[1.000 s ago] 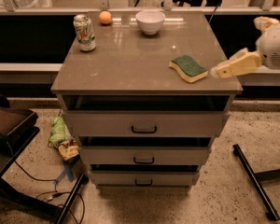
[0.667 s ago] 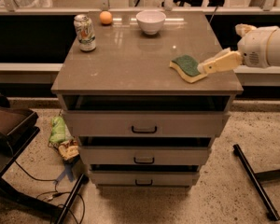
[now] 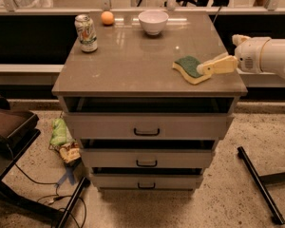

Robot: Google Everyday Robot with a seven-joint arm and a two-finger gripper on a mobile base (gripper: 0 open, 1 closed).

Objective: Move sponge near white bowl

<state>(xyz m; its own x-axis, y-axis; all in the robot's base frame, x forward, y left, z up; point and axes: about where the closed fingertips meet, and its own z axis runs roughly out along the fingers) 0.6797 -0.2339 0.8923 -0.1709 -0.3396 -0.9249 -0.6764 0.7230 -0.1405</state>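
The sponge (image 3: 189, 66), pale yellow with a dark green top, lies flat near the front right corner of the brown cabinet top (image 3: 133, 61). The white bowl (image 3: 153, 22) stands upright at the back centre of the same top, well away from the sponge. My gripper (image 3: 204, 68) reaches in from the right on a white arm (image 3: 266, 56). Its tip is at the sponge's right edge, low over the top.
A soda can (image 3: 86, 33) and a small orange ball (image 3: 107, 17) stand at the back left of the top. Below are three drawers (image 3: 147, 132). On the floor lie a green bag (image 3: 61, 132), a dark chair (image 3: 9, 127) and a black bar (image 3: 259, 184).
My arm has moved left along the cabinet's right side, and the gripper's tip has gone from beside the sponge to its right edge. The sponge has not visibly moved.
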